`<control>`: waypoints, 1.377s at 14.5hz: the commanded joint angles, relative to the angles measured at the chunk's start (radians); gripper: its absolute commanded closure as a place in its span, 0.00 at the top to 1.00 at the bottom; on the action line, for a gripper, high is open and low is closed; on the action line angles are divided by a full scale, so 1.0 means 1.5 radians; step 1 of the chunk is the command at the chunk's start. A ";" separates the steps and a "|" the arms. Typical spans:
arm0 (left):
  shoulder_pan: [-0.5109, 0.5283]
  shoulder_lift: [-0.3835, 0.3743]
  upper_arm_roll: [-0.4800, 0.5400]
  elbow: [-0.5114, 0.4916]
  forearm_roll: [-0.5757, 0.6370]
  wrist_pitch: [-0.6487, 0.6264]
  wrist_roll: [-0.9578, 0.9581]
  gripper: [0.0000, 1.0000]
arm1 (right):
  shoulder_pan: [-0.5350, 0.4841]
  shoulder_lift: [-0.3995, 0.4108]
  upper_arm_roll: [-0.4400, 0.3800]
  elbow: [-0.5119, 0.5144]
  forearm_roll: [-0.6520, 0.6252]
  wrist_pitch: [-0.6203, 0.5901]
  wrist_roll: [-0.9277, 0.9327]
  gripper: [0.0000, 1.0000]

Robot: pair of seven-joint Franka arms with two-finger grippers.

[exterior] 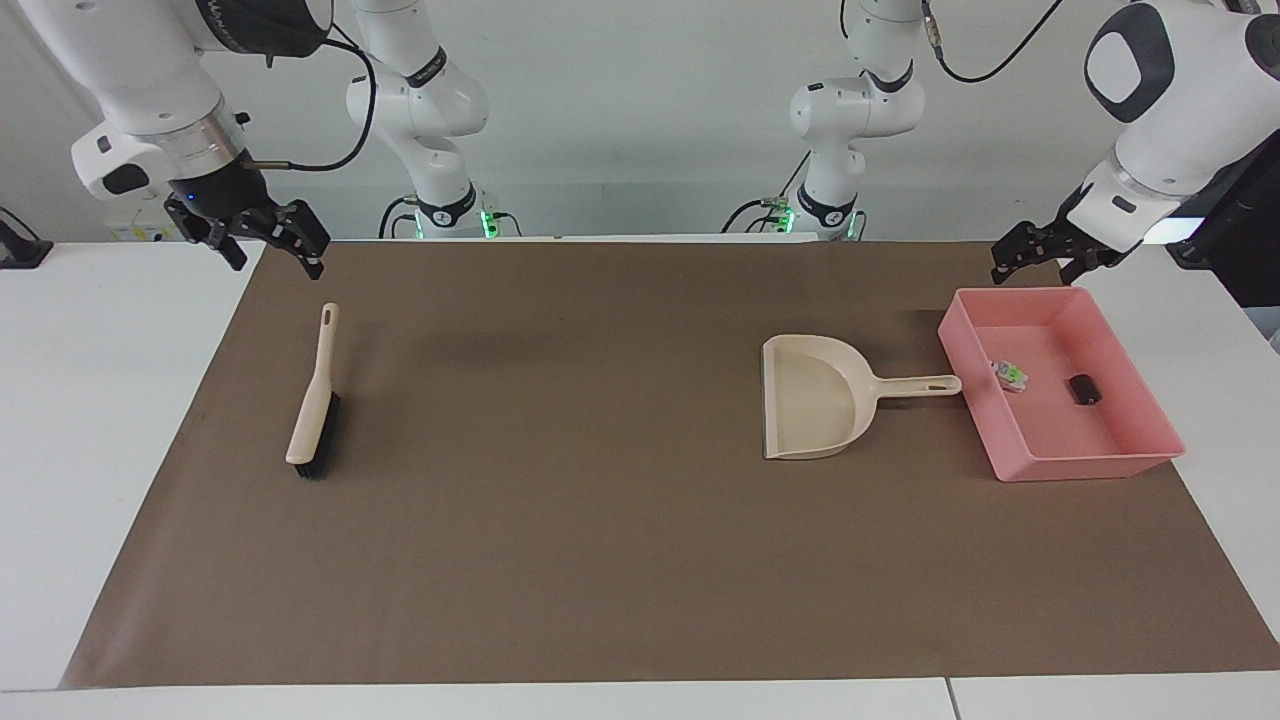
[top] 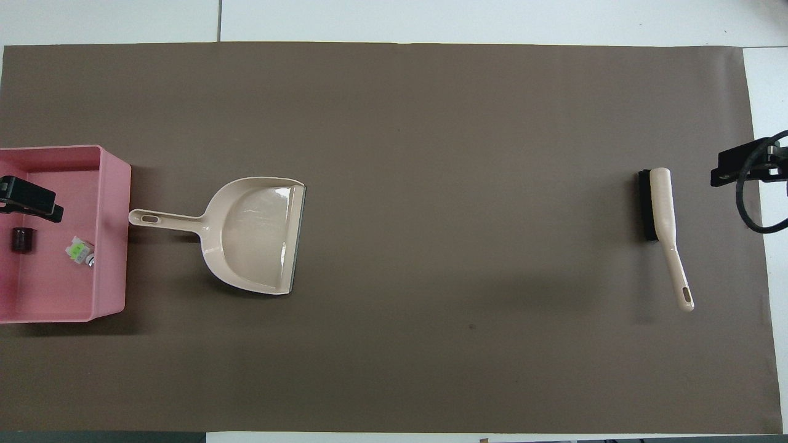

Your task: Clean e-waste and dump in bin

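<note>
The pink bin (exterior: 1085,467) sits at the left arm's end of the brown mat; it also shows in the overhead view (top: 114,240). Two e-waste pieces lie in it: a white one with green marks (exterior: 1010,375) (top: 79,250) and a small black block (exterior: 1082,389) (top: 22,239). My left gripper (exterior: 1035,268) (top: 28,200) hangs open and empty in the air over the bin. My right gripper (exterior: 277,265) (top: 739,170) hangs open and empty over the mat's edge at the right arm's end.
A beige dustpan (exterior: 815,395) (top: 252,234) lies on the mat beside the bin, its handle pointing at the bin's wall. A beige brush with black bristles (exterior: 313,405) (top: 662,212) lies at the right arm's end. White table surrounds the mat.
</note>
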 commanded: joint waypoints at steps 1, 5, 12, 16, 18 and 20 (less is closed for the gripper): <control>0.002 -0.004 0.000 -0.004 -0.008 -0.007 -0.007 1.00 | -0.007 -0.016 0.002 -0.017 0.011 0.000 -0.012 1.00; 0.002 -0.002 0.000 -0.003 -0.008 0.028 -0.007 1.00 | -0.006 -0.015 0.002 -0.017 0.011 0.001 -0.011 1.00; -0.006 -0.004 0.000 -0.033 -0.008 0.135 -0.003 1.00 | -0.006 -0.016 0.002 -0.017 0.011 0.001 -0.011 1.00; -0.009 -0.005 -0.002 -0.037 -0.008 0.140 0.066 1.00 | -0.006 -0.016 0.002 -0.017 0.011 0.001 -0.011 1.00; -0.010 -0.006 -0.002 -0.039 -0.008 0.143 0.070 1.00 | -0.007 -0.016 0.002 -0.017 0.011 0.001 -0.011 1.00; -0.010 -0.007 -0.002 -0.040 -0.008 0.143 0.068 1.00 | -0.006 -0.015 0.002 -0.016 0.011 0.001 -0.011 1.00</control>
